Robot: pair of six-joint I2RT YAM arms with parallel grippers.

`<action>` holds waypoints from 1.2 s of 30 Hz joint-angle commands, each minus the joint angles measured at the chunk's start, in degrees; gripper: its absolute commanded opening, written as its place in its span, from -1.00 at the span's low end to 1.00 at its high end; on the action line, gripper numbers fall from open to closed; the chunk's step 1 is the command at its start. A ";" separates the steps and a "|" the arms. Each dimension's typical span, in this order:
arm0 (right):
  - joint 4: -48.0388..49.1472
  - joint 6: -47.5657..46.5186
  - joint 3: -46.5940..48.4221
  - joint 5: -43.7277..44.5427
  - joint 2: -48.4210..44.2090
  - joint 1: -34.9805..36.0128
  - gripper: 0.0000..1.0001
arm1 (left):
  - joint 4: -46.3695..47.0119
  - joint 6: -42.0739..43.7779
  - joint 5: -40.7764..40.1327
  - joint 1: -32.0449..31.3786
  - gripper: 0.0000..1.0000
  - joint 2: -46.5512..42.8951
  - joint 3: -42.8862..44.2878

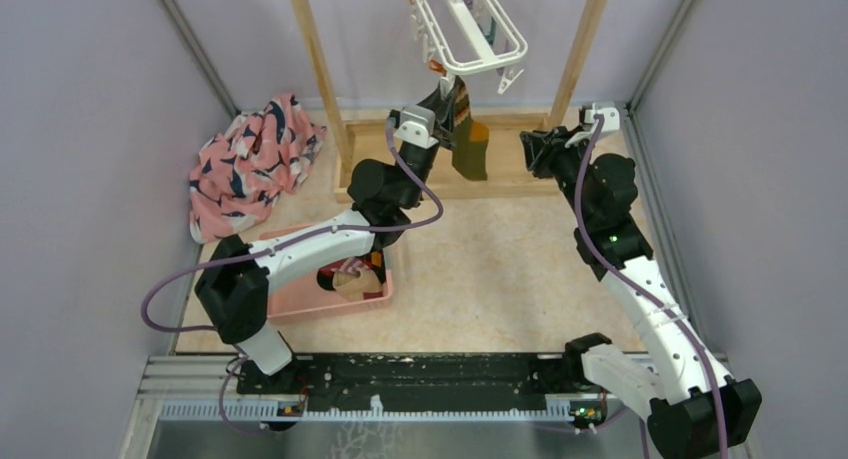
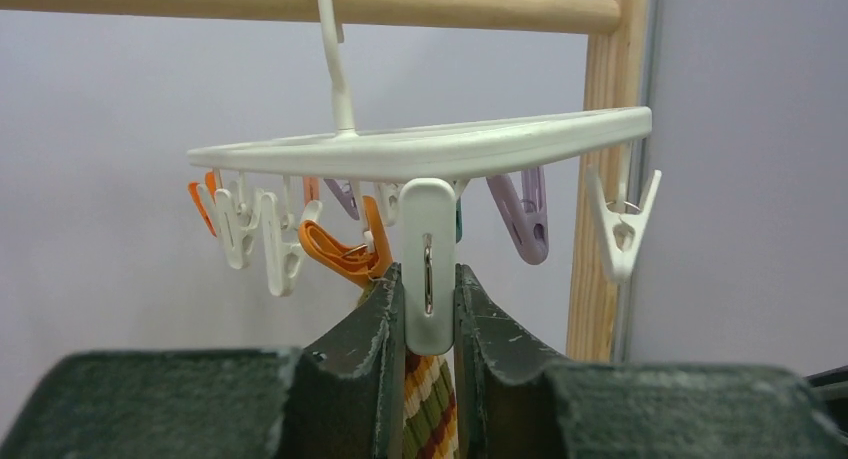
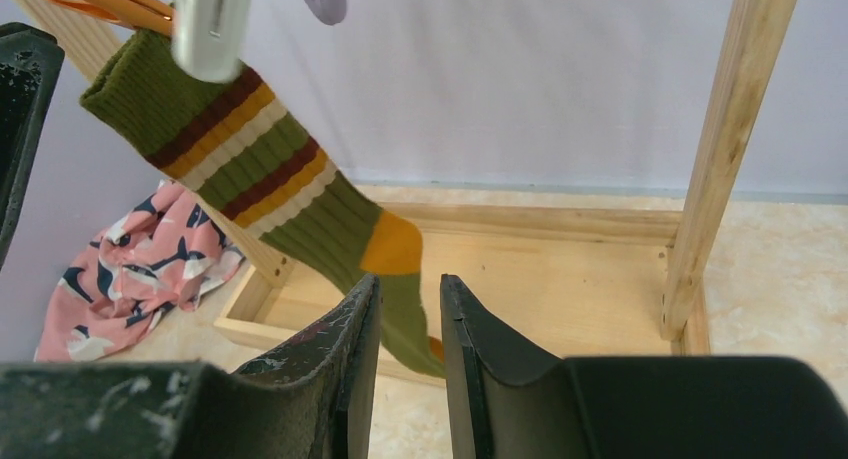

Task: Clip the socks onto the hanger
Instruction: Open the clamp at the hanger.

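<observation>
You are pinching the left claw onto a white clip under the hanger, its pads pressing both flat sides of the clip. The olive-green striped sock is hanging from the orange clip beside the white one by its ribbed cuff. It is dangling at a slant, toe down over the base of the wooden rack. One sock therefore looks to be on, or nearly on, though the views are not showing whether the clip is biting the cuff fully. Your right claw is hovering off to the side, jaws standing slightly apart with nothing between them, clear of the sock.

More work is lying ahead. At least one patterned sock is sitting in the pink basket on the tabletop, partly hidden under your left arm.

The hanger is showing as a flat, smooth white plastic frame on a thin hook, carrying spare clips in orange, purple and white, each with a wire spring. The sock is a soft knit, banded in maroon, yellow and cream, with a mustard heel.
</observation>
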 commanded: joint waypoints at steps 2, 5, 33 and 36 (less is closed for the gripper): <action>2.94 0.57 1.59 -1.08 -0.66 -0.21 -0.42 | -1.56 -1.58 3.76 0.20 -1.00 -0.90 0.17; 2.60 0.58 1.90 -1.20 -0.95 -0.21 -0.42 | -3.07 -2.81 5.69 0.20 -1.00 -1.24 0.42; -2.47 2.20 28.32 -18.09 12.26 7.23 0.33 | -23.00 -7.93 18.67 0.67 -1.00 -7.32 1.97; -3.32 1.99 29.94 -17.63 14.01 7.26 0.34 | -23.60 -9.28 19.85 0.96 -1.00 -7.62 2.01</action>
